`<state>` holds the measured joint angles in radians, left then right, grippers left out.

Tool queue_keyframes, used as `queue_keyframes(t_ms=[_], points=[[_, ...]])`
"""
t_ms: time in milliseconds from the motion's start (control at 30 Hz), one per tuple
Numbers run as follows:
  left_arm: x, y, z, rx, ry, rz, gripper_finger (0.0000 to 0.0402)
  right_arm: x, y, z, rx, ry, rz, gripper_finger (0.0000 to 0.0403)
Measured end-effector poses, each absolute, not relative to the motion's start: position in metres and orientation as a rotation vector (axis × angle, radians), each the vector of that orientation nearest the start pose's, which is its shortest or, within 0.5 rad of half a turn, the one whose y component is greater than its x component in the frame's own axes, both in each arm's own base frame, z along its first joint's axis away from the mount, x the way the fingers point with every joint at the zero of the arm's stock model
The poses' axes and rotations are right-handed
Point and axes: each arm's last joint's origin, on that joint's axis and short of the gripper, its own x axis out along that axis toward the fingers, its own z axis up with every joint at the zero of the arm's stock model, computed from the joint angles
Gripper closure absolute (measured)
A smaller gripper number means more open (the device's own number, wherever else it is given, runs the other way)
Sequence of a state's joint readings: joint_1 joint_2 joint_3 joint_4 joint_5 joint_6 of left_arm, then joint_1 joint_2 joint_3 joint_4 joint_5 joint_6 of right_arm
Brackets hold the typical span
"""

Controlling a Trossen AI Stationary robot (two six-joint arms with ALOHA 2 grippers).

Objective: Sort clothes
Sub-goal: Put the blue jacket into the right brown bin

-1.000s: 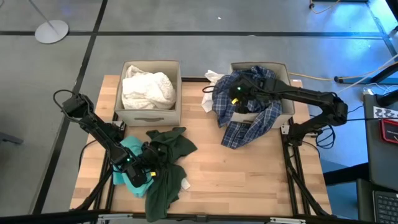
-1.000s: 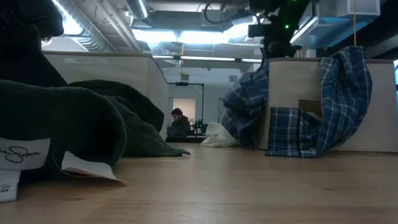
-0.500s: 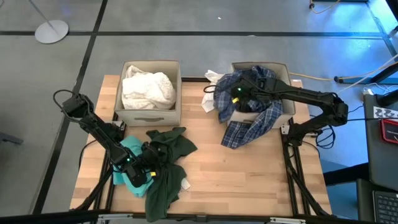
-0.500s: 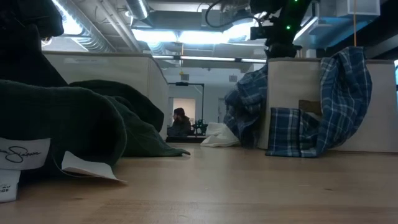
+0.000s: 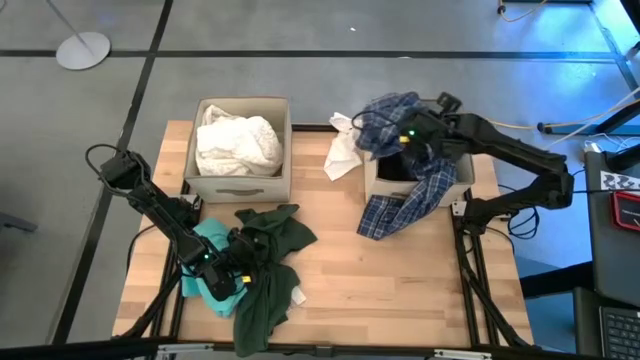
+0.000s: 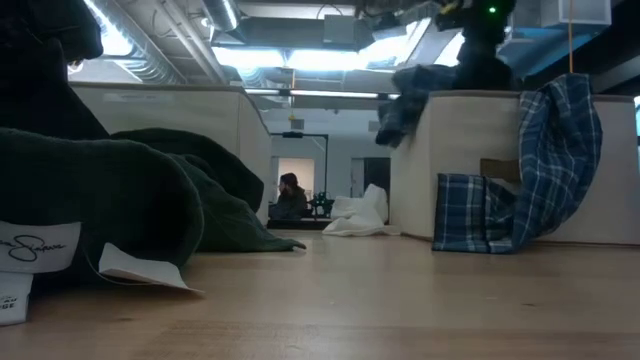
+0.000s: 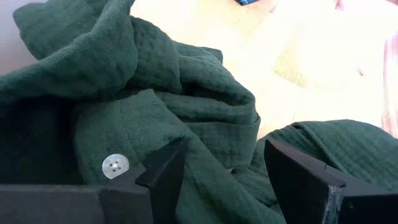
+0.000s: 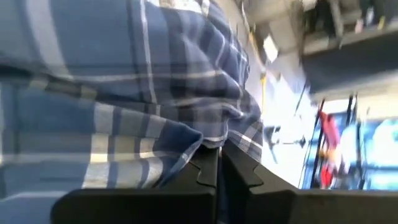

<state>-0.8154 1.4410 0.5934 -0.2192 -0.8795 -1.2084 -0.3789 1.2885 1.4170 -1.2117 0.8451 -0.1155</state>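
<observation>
The blue plaid shirt (image 5: 388, 112) is bunched up over the right beige box (image 5: 452, 172), with my right gripper (image 5: 413, 136) shut on it. Its lower part (image 6: 520, 195) drapes down the box's front wall. A white garment (image 5: 342, 152) lies on the table by that box's left side. At the near left, my left gripper (image 5: 238, 268) stands open over the dark green garment (image 5: 268, 285), its fingers either side of a fold (image 7: 211, 124). The teal garment (image 5: 206, 262) lies under that arm. White clothes (image 5: 236, 142) fill the left box. My right gripper pinches a bunched fold of the plaid shirt (image 8: 198, 140) between its two shut fingers (image 8: 208, 163); how many layers, I cannot tell. The held part (image 6: 412, 92) hangs raised above the box's left rim, while the shirt's other end stays draped over the box's front.
The left beige box (image 5: 236, 186) stands at the far left of the table. Bare wood (image 5: 400, 290) lies at the near right. A garment label (image 6: 135, 268) lies close in the low view. A person (image 6: 287, 196) sits far off in the room behind.
My right gripper has shut on the plaid shirt and gone up and toward the table's right edge. The part of the shirt that hung down the box's left side is lifted off the table, uncovering the white garment. The part over the box's front has stayed.
</observation>
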Motion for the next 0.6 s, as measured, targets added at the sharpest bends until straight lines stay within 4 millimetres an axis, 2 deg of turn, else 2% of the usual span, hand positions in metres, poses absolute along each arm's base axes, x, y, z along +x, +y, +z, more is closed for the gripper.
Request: queue_keyframes(t_ms=[167, 300, 400, 600], points=[[0.177, -0.155, 0.146, -0.356, 0.537, 0.438, 0.0192, 0.175, -0.112, 0.362, -0.147, 1.305, -1.083, 0.0394], [0.177, -0.155, 0.146, -0.358, 0.537, 0.439, 0.0192, 0.164, -0.124, 0.344, -0.013, 1.378, -1.096, 0.0391], [0.177, -0.155, 0.146, -0.357, 0.537, 0.438, 0.0192, 0.161, -0.131, 0.323, 0.11, 1.422, -1.029, 0.0396], [0.177, -0.155, 0.146, -0.355, 0.537, 0.438, 0.0192, 0.16, -0.137, 0.267, 0.255, 1.46, -0.877, 0.0391]])
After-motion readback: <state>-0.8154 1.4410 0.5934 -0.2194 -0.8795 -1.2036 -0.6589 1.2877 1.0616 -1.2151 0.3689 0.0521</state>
